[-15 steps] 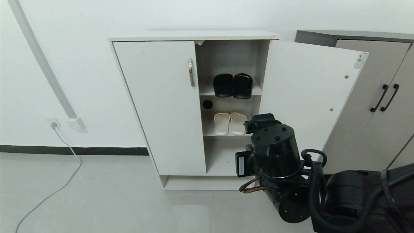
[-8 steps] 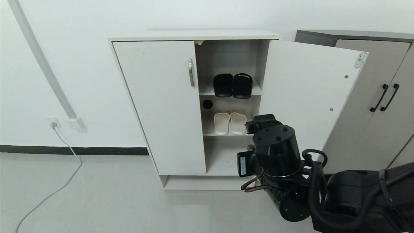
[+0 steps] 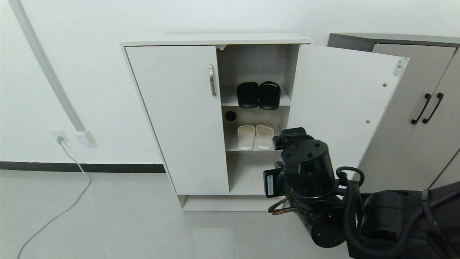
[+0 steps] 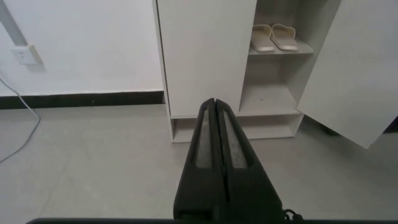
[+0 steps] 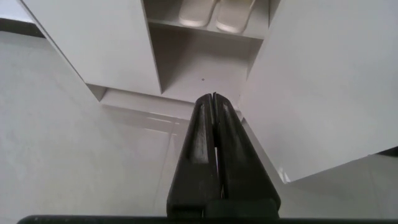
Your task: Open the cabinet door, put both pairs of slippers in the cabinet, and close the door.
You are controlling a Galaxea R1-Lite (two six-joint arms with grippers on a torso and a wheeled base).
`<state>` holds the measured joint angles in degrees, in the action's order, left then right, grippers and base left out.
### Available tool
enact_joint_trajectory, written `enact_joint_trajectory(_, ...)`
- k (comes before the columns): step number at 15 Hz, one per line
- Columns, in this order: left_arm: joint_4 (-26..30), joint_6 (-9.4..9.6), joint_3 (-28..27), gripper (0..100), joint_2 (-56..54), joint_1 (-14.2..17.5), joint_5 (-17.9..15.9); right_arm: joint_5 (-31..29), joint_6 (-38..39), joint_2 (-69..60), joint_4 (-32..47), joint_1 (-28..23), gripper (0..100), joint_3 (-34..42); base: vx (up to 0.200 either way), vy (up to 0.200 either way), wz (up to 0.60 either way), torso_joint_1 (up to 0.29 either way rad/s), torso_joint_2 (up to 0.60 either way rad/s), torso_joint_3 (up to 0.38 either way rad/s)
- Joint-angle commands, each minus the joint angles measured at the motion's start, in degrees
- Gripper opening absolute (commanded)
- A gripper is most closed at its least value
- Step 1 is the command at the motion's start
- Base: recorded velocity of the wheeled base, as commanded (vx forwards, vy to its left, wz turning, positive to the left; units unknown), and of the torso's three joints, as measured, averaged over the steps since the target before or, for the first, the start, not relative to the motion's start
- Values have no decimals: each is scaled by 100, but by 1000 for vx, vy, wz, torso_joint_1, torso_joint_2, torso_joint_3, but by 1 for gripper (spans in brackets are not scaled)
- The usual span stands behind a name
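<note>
while the right-hand door [image 3: 341,104] of the white cabinet [image 3: 215,39] stands swung open, its left-hand door [image 3: 176,118] is shut, with a metal handle [image 3: 212,80] upright along its inner edge. inside the cabinet, a pair of black slippers [image 3: 258,95] sits side by side on the upper shelf. a pair of white slippers [image 3: 255,137] sits side by side on the shelf below. the right arm [image 3: 305,169] is raised in front of the cabinet's open half, close to the open door. the right gripper [image 5: 214,102] has its two fingers pressed flat together, grasping nothing, and points toward the cabinet's bottom compartment. the left gripper [image 4: 214,107] is likewise clenched on nothing, held well back from the cabinet above the floor and facing the cabinet's base. to the right of the cabinet stands a grey cupboard [image 3: 413,108] with two black handles. to the left of the cabinet, low on the wall, a socket [image 3: 59,137] has a grey cable [image 3: 72,201] trailing down onto the floor.
</note>
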<state>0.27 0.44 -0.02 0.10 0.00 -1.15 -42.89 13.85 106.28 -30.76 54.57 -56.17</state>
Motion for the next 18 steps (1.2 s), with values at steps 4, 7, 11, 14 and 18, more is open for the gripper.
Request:
enact_joint_trajectory(4,0,18,2,0,-10,0,0,0,-23,-2,0,1,0,10,0,0,0,10,-159,-249)
enact_joint_trajectory(7,0,18,2,0,-1,0,0,0,-31,-28,-9,1,0,54,0,0,0,53,-505,-365)
enact_joint_trajectory(11,0,18,2,0,-10,9,0,0,-31,-55,-9,10,0,80,0,0,0,99,-479,-351)
enact_joint_trajectory(14,0,18,2,0,-10,0,0,0,-31,-125,-9,19,0,124,0,0,0,136,-469,-336)
enact_joint_trajectory(18,0,18,2,0,-10,0,0,0,-40,-248,-62,45,0,124,0,0,0,161,-480,-316)
